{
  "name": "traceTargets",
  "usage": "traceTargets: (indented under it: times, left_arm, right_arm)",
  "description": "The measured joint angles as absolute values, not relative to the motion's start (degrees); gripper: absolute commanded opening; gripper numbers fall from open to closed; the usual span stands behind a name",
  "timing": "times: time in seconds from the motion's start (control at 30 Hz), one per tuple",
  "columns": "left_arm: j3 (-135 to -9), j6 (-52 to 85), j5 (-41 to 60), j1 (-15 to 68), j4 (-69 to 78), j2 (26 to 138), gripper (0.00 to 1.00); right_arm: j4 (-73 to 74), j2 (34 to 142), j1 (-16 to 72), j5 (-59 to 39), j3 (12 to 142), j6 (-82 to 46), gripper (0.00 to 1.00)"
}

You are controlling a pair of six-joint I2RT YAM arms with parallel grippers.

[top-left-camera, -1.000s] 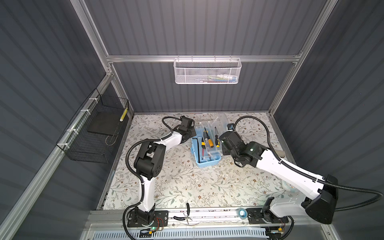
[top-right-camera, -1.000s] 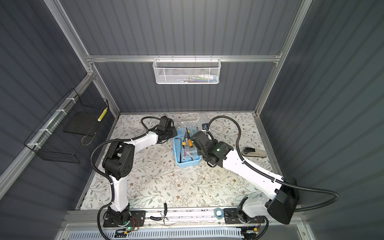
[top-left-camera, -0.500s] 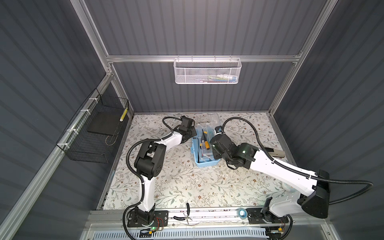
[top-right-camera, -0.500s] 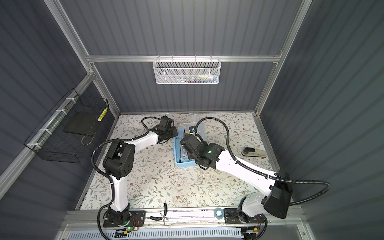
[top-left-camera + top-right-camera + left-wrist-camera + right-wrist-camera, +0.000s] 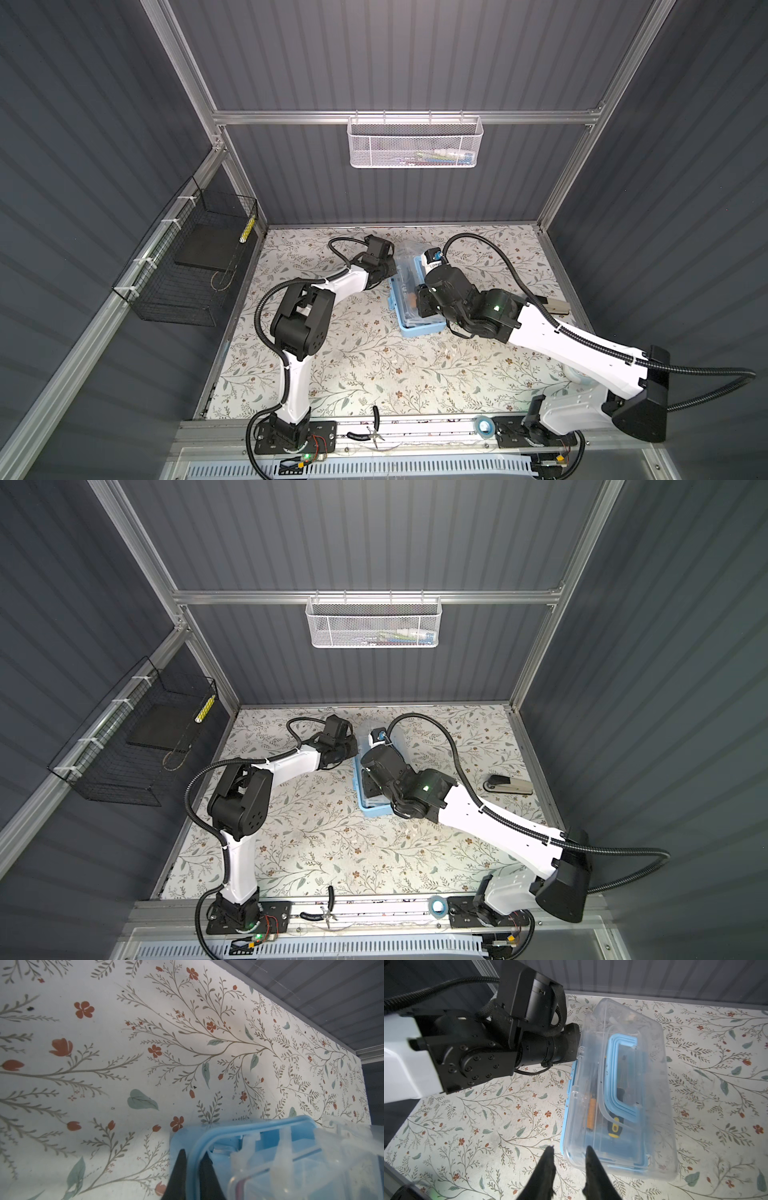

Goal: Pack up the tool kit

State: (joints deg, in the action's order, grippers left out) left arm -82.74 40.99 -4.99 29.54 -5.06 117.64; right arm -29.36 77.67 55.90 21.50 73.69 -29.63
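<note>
The case [image 5: 654,1084] sits toward the back of the flowered mat [image 5: 477,1126]. It is a pale blue plastic box with rounded corners, and a cloudy clear lid lies over it. A blue U-shaped handle [image 5: 613,1068] lies flat on top, and an orange-handled screwdriver [image 5: 591,1113] shows through the lid. The left gripper [image 5: 193,1159] reaches in low from the side and pinches the blue rim. The right gripper [image 5: 569,1148] hangs over the case's near corner, fingers apart and empty. A grey stapler [image 5: 509,785] is seen whole only in a top view.

Top views look down from high; wrist cameras close beside the case [image 5: 618,1088].
</note>
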Motion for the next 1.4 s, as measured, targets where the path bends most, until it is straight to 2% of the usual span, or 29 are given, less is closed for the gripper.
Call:
traceTargets:
  times: [0.3, 0.53, 0.73, 1.0, 1.13, 1.23, 1.4]
  left_arm:
    - [-82.7, 38.8, -6.6, 29.5, -6.0, 116.5, 0.47]
    - [-82.7, 36.8, -8.8, 29.5, -6.4, 112.2, 0.59]
    - [-78.5, 34.3, -10.6, 29.6, -6.1, 107.4, 0.84]
    - [-63.0, 31.9, -11.0, 29.6, -3.3, 98.4, 0.86]
    - [-54.2, 30.7, -10.3, 29.8, 0.3, 94.6, 0.86]
    - [-48.9, 29.6, -9.9, 30.4, 3.1, 92.9, 0.86]
    - [-44.0, 27.4, -9.6, 32.4, 7.6, 92.4, 0.86]
  right_arm:
    - [-27.3, 76.4, 53.7, 19.6, 71.3, -30.2, 0.30]
    - [-26.4, 76.5, 53.1, 18.2, 71.1, -30.5, 0.30]
    - [-25.2, 77.1, 50.4, 15.2, 70.1, -31.0, 0.33]
    - [-23.2, 77.3, 43.4, 7.8, 67.7, -32.0, 0.36]
    - [-22.0, 78.0, 41.5, 4.8, 67.4, -31.8, 0.41]
    - [-20.8, 79.1, 39.9, 1.8, 67.4, -31.5, 0.47]
    - [-18.9, 81.1, 36.7, -1.9, 67.4, -31.4, 0.47]
